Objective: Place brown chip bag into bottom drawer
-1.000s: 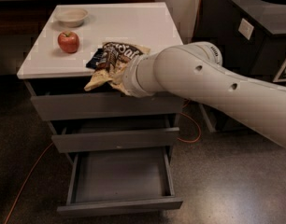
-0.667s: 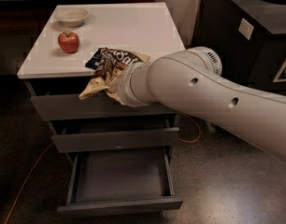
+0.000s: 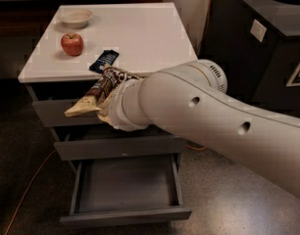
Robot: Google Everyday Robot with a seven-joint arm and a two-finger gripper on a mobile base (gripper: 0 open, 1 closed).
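presently we find the carry step in hand: the brown chip bag (image 3: 97, 95) is off the white cabinet top (image 3: 140, 33) and hangs in the air at left centre of the frame, in front of the top drawer front (image 3: 51, 112). the gripper (image 3: 110, 103) sits at the end of the arm (image 3: 213, 116), largely hidden behind the wrist and the bag. since nothing else supports the bag, we judge the gripper clamped on its dark upper part, with the tan lower end pointing left.

the bottom drawer (image 3: 125, 186) stands pulled out at lower centre, its shallow grey interior bare. the bag is above it and toward its left side, not yet over the opening's middle.

in our judgement the next move calls for a descent with a slight shift right and outward, then a release low inside the drawer.

edges noted: the middle drawer front (image 3: 120, 147) lies between the bag and the opening and juts a little, so the bag should pass in front of it. the bottom drawer's side walls and front lip bound a shallow space, and a crinkly bag may catch on them.

open room: bare floor lies in front and to the left, crossed by an orange cable (image 3: 27, 190). the apple (image 3: 72, 43), bowl (image 3: 75, 17) and dark-blue bar (image 3: 104, 60) sit on the top, well clear of the path.
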